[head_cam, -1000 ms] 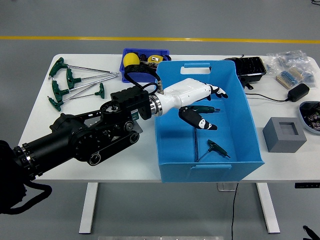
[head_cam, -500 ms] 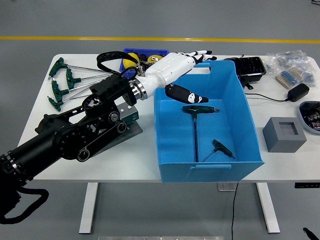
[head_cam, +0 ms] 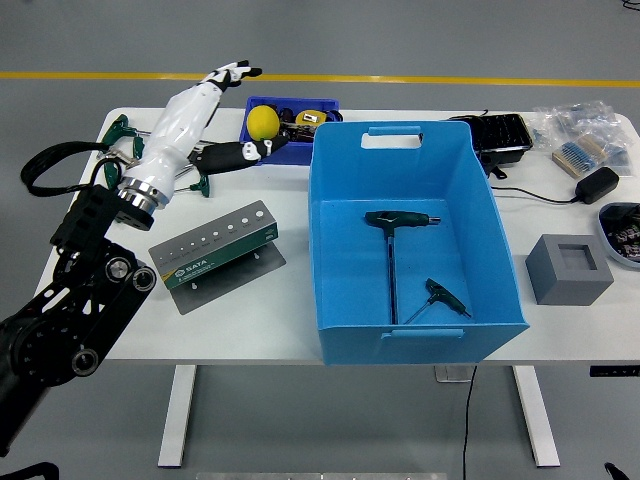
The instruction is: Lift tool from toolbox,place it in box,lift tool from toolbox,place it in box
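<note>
**My hand is up, two tools lie in the blue box**

My left hand (head_cam: 205, 110) is up over the far left part of the white table (head_cam: 290, 310), well to the left of the blue box (head_cam: 345, 290). My fingers (head_cam: 232, 72) are apart and point away from me, toward the far side. My thumb sticks out to the right, toward the yellow ball (head_cam: 263, 121). I hold nothing.

The blue box is open on top. Two tools lie flat on its floor. The big T-handle tool (head_cam: 393, 250) is near the middle of the box. Its dark green handle runs left to right at the far end. Its long thin bar runs straight toward me, down to the near wall of the box. The small T-handle tool (head_cam: 437, 297) lies just to the right of that bar, close to the near wall. It is tilted. Its handle is up on the right and its short bar points down to the left, toward the end of the long bar.

Left of the box sits the grey tool holder (head_cam: 215, 251), tilted on the table. More green-handled tools (head_cam: 115, 165) lie left of my hand, partly hidden by it. The small dark blue bin (head_cam: 325, 104) with the yellow ball stands just past the far left corner of the box.
</note>
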`<state>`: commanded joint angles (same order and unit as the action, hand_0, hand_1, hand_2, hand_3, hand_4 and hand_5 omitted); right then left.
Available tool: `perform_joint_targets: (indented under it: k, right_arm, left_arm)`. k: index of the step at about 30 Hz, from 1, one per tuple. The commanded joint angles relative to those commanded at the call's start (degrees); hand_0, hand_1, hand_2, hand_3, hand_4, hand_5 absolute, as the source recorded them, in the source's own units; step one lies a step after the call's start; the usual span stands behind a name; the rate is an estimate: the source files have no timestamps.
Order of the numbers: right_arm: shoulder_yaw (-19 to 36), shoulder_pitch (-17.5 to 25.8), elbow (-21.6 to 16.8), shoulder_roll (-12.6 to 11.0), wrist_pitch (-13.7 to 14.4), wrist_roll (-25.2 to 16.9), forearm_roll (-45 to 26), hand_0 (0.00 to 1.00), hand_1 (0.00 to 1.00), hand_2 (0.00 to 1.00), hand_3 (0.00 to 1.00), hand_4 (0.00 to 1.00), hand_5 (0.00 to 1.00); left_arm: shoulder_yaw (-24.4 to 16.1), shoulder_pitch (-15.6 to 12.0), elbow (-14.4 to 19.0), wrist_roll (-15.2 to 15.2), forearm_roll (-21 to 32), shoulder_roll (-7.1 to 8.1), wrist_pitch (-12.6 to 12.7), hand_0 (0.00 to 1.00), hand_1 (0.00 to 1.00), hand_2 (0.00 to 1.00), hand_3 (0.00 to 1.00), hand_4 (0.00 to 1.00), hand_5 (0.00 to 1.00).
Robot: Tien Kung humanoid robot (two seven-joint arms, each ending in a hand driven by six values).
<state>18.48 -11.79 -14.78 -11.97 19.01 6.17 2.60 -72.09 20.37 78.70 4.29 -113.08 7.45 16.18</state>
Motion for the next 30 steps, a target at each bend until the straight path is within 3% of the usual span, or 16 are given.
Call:
perform_joint_targets:
  k: [5,8,10,14,19,22,26,29,30]
  right_arm:
    - [-0.38,0.42,0.08,0.21,-0.1,-0.2,-0.69,0.686,0.65,0.703,0.554,0.785,0.721]
    - [-0.49,0.37,0.09,0.23,-0.13,-0.23,-0.99,0.687,0.649,0.703,0.554,0.785,0.722]
    - [-0.47,0.31,0.1,0.27,-0.11,-0.14,-0.94,0.687,0.649,0.703,0.554,0.785,0.722]
    - [-0.45,0.34,0.13,0.44,-0.11,-0.01,-0.97,0.684,0.648,0.703,0.554,0.785,0.721]
    - [-0.37,0.29,0.09,0.49,-0.2,0.21,-0.48,0.685,0.648,0.702,0.555,0.785,0.721]
    - [-0.6,0.23,0.08,0.43,-0.23,0.11,-0.97,0.685,0.648,0.702,0.555,0.785,0.721]
    - [-0.96,0.15,0.06,0.34,-0.28,-0.06,-1.61,0.684,0.648,0.702,0.555,0.785,0.721]
    - [-1.03,0.15,0.06,0.32,-0.29,-0.11,-1.76,0.684,0.648,0.702,0.555,0.785,0.721]
    - [-1.05,0.13,0.04,0.29,-0.32,-0.1,-1.73,0.685,0.647,0.702,0.554,0.785,0.722]
  left_arm:
    - [-9.55,-11.86,1.92,4.5,2.31,-2.23,8.69,0.877,0.892,0.951,0.846,0.928,0.597]
    - [-10.06,-17.94,-0.08,7.18,6.59,-1.38,13.84,0.911,0.907,0.98,0.852,0.91,0.611]
    - [-9.88,-20.39,-1.79,8.16,11.29,-0.67,15.08,0.911,0.907,0.98,0.852,0.91,0.611]
    - [-11.0,-21.64,-3.87,8.91,19.28,-0.93,13.8,0.928,0.915,0.997,0.871,0.949,0.608]
    - [-11.09,-20.93,-5.11,10.29,24.47,-1.23,11.72,0.901,0.879,0.962,0.858,0.941,0.615]
    - [-10.02,-20.75,-5.82,11.72,30.88,-1.33,10.11,0.901,0.879,0.962,0.858,0.941,0.615]
    - [-9.05,-20.71,-6.42,15.44,40.56,-2.09,5.61,0.865,0.854,0.944,0.846,0.924,0.66]
    - [-9.47,-20.46,-6.22,15.28,48.01,-2.4,0.25,0.865,0.854,0.944,0.846,0.924,0.66]
    - [-10.06,-20.24,-6.1,13.98,50.62,-2.55,-2.02,0.827,0.795,0.894,0.827,0.9,0.756]
